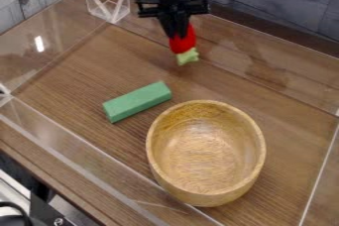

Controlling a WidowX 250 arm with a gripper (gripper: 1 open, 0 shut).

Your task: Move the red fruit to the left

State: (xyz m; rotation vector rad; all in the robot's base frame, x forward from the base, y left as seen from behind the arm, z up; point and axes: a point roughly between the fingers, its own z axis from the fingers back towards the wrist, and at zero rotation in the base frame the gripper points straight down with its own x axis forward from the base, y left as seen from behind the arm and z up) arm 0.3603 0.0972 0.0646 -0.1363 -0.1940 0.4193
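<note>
The red fruit point(184, 42), a small glossy strawberry with a light green cap hanging downward, is held above the wooden table near the back centre. My black gripper point(176, 24) comes down from the top edge and is shut on the red fruit's upper end. The fruit hangs clear of the table surface, behind and slightly right of the green block.
A flat green rectangular block point(138, 101) lies left of centre. A round wooden bowl point(205, 152) sits at the front right. Clear acrylic walls point(106, 5) ring the table.
</note>
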